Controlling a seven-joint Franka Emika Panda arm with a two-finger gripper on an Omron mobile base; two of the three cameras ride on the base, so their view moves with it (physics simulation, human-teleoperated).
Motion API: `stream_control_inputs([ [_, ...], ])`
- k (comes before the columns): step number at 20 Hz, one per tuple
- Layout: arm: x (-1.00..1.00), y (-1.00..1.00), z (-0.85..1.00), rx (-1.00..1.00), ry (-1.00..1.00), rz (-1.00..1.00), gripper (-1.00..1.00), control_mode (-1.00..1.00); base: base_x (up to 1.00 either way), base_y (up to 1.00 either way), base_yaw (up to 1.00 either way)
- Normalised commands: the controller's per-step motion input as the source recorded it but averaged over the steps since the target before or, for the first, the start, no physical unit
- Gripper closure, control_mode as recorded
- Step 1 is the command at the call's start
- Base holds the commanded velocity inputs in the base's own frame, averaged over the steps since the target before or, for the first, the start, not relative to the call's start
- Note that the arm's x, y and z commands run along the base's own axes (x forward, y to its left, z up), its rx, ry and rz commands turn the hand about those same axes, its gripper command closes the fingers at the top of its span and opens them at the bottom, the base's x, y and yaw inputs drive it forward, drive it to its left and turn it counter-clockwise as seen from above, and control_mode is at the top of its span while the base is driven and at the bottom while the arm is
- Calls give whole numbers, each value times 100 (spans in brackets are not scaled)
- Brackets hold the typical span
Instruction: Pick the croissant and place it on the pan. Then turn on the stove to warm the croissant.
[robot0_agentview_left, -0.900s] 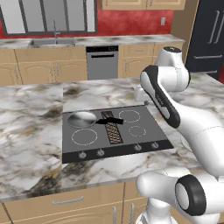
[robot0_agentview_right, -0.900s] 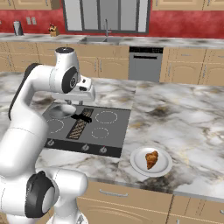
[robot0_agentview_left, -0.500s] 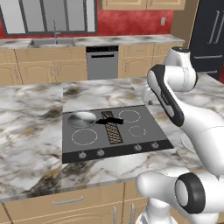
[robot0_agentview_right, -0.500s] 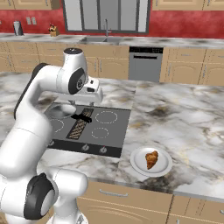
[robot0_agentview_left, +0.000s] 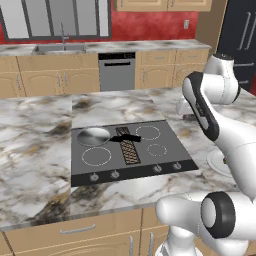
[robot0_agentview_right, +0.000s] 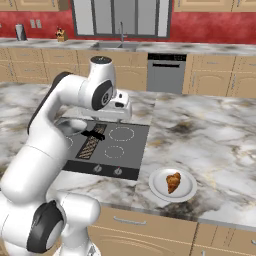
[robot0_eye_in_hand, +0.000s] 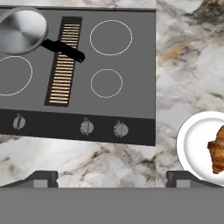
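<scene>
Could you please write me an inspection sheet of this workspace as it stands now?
Surface: marble island counter with the stove set in it.
Job's things: croissant on a white plate, right of the stove; pan empty on the rear left burner.
Clutter: nothing seen.
Grippers: hand open, above the stove's front, holding nothing.
Cables: nothing seen.
Surroundings: sink, dishwasher, wooden cabinets, red wall.

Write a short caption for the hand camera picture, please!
Open gripper hangs above the stove, with the empty pan at one corner and the croissant on its white plate.
</scene>
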Motion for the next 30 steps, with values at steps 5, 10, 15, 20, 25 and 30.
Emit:
stream_control_inputs([
  [5,-35,-45,-17,0,0,0,-100,-100,0,0,0],
  [10,-34,-33,-12,0,0,0,-100,-100,0,0,0],
  [15,-8,-26,-2,0,1,0,-100,-100,0,0,0],
  [20,0,-41,-8,0,0,0,-100,-100,0,0,0],
  [25,0,-44,-17,0,0,0,-100,-100,0,0,0],
  [30,0,-35,-26,0,0,0,-100,-100,0,0,0],
])
